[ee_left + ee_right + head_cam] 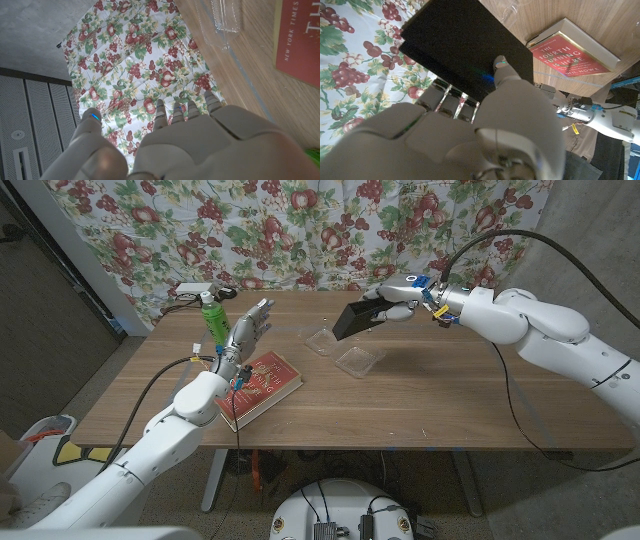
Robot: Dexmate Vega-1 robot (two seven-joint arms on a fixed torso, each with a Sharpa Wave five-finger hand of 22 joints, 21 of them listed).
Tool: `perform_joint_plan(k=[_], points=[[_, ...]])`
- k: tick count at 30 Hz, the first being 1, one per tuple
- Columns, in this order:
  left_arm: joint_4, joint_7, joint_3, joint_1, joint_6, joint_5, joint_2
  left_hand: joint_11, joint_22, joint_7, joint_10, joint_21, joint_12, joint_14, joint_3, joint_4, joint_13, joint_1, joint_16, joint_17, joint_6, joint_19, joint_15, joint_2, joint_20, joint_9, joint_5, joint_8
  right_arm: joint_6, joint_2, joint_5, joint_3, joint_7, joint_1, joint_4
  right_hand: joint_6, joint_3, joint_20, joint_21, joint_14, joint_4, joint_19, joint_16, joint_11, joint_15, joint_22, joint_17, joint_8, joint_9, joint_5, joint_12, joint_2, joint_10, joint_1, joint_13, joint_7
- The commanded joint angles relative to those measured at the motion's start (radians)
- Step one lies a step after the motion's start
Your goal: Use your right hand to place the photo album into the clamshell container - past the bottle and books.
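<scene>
The right hand (400, 308) pinched the black photo album (357, 319) by one edge, aloft and tilted just above the open clear clamshell container (346, 350). The left hand (248, 332) stood empty, fingers apart, beside the green bottle (214, 317) and red book (262, 383). Such a light tray would likely skid or tip if the album landed on its rim

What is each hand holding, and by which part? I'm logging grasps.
The right hand grips the flat black photo album by one end, fingers across its cover. The left hand holds nothing.
</scene>
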Motion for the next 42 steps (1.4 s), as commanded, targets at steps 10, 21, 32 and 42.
perform_joint_plan(k=[10, 21, 32, 42], points=[[-0.014, 0.001, -0.018, 0.019, 0.002, -0.003, 0.011, 0.002, 0.003, -0.003, -0.002, 0.005, 0.004, -0.064, -0.003, 0.001, 0.002, 0.001, 0.005, 0.004, 0.004, 0.002, 0.002, -0.001, -0.003, 0.004, 0.001, -0.003, 0.025, 0.073, -0.171, -0.047, -0.264, -0.02, 0.083, 0.0, -0.003, -0.138, 0.016, 0.004, -0.002, -0.014, -0.016, -0.004, -0.176, -0.002, 0.01, -0.008, 0.003, -0.003, -0.003, 0.002, -0.004, -0.005, 0.0, -0.001], [-0.028, 0.006, -0.027, 0.034, 0.004, -0.003, 0.017, 0.002, 0.003, -0.002, -0.001, 0.005, 0.004, -0.064, -0.003, 0.001, 0.002, 0.001, 0.006, 0.004, 0.005, 0.001, 0.002, -0.001, -0.003, 0.004, 0.001, -0.003, 0.026, 0.103, -0.196, -0.086, -0.33, -0.016, 0.133, 0.002, -0.003, -0.139, 0.024, 0.006, -0.002, -0.019, -0.025, -0.003, -0.177, -0.006, 0.017, -0.01, 0.004, -0.003, -0.005, 0.003, -0.005, -0.008, 0.0, -0.003], [-0.022, 0.003, -0.025, 0.035, -0.003, -0.004, 0.01, 0.002, 0.003, -0.002, -0.002, 0.005, 0.003, -0.064, -0.004, 0.001, 0.002, 0.001, 0.006, 0.004, 0.006, 0.001, 0.002, -0.001, -0.004, 0.004, 0.001, -0.003, 0.026, 0.138, -0.217, -0.127, -0.373, 0.001, 0.174, 0.001, -0.003, -0.14, 0.031, 0.005, -0.004, -0.023, -0.034, -0.001, -0.176, -0.009, 0.022, -0.013, 0.005, -0.002, -0.007, 0.004, -0.006, -0.009, -0.001, -0.003], [-0.03, 0.008, -0.031, 0.042, -0.003, -0.001, 0.014, 0.003, 0.003, -0.003, -0.001, 0.005, 0.004, -0.064, -0.004, 0.001, 0.002, 0.001, 0.006, 0.004, 0.005, 0.001, 0.002, 0.0, -0.004, 0.004, 0.001, -0.003, 0.017, 0.181, -0.266, -0.17, -0.464, 0.024, 0.231, 0.002, -0.004, -0.14, 0.038, 0.008, -0.002, -0.025, -0.041, -0.001, -0.176, -0.012, 0.027, -0.014, 0.006, -0.002, -0.007, 0.005, -0.005, -0.013, 0.0, -0.002]])
